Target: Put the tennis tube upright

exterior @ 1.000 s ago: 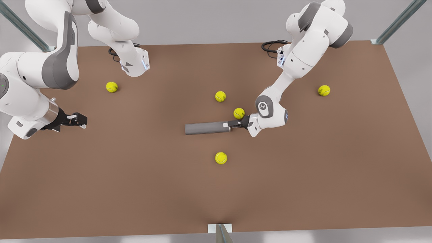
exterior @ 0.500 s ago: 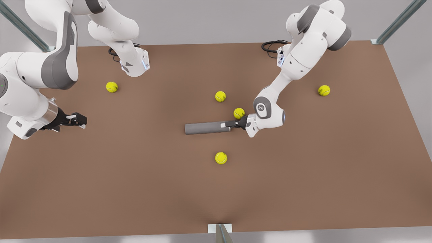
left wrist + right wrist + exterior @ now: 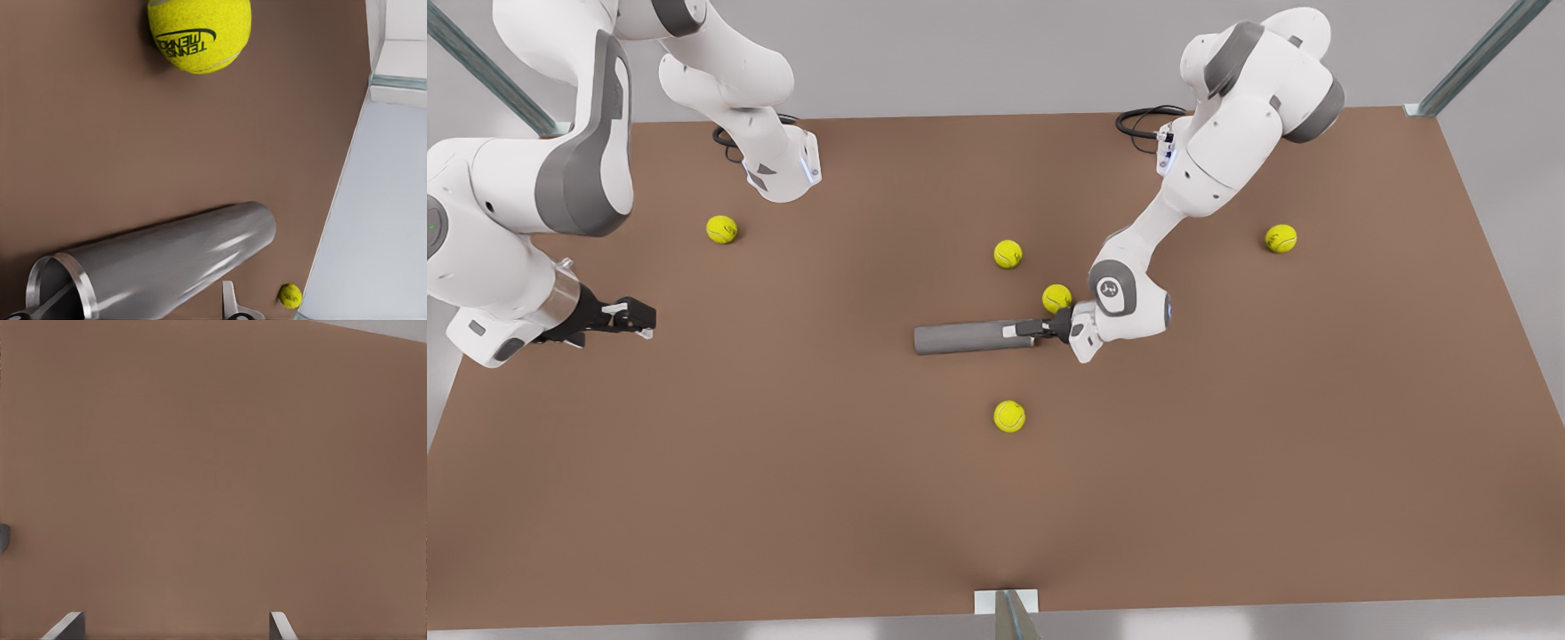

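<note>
The tennis tube [image 3: 965,338] is a grey metal cylinder lying flat near the table's middle, its hollow end toward the front view's right. My left gripper [image 3: 1021,332] reaches in from that side, level with the table, its open fingers straddling the hollow end. In the left wrist view the tube [image 3: 180,257] fills the space between the fingertips [image 3: 231,305], and its open rim is close to the camera. My right gripper [image 3: 640,317] waits open at the front view's left, far from the tube; the right wrist view has its fingertips [image 3: 279,623] apart over bare table.
Several yellow tennis balls lie on the brown table [image 3: 783,462]. One ball [image 3: 1057,298] sits right behind the left wrist, another [image 3: 1009,416] lies in front of the tube, and a third [image 3: 1008,254] is farther back. The left wrist view has a ball [image 3: 200,33] beyond the tube.
The left gripper has slid toward the front view's left along the tube, its fingers now farther over the hollow end. The tube and the right arm have stayed put.
</note>
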